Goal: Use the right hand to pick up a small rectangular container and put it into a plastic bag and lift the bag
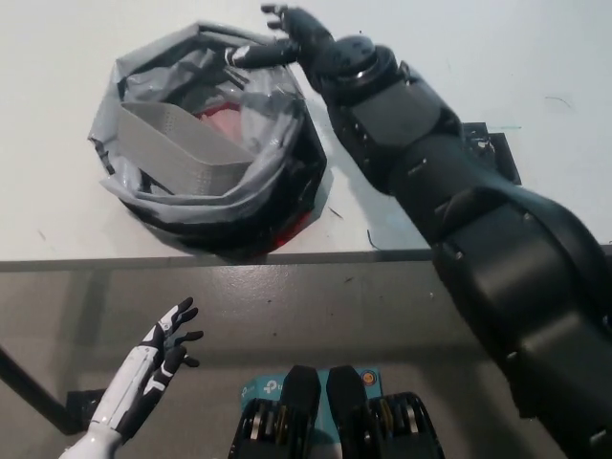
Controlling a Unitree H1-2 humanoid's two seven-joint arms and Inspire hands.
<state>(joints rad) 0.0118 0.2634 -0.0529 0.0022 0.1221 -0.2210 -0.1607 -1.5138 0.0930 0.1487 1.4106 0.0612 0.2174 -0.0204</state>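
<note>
Bag crinkled glossy grey plastic; table smooth matt white.

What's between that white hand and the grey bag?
In the head view, only the table's front edge separates the white left hand from the plastic bag.

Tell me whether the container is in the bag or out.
In: the container lies inside the bag's open mouth, rim around it.
</note>
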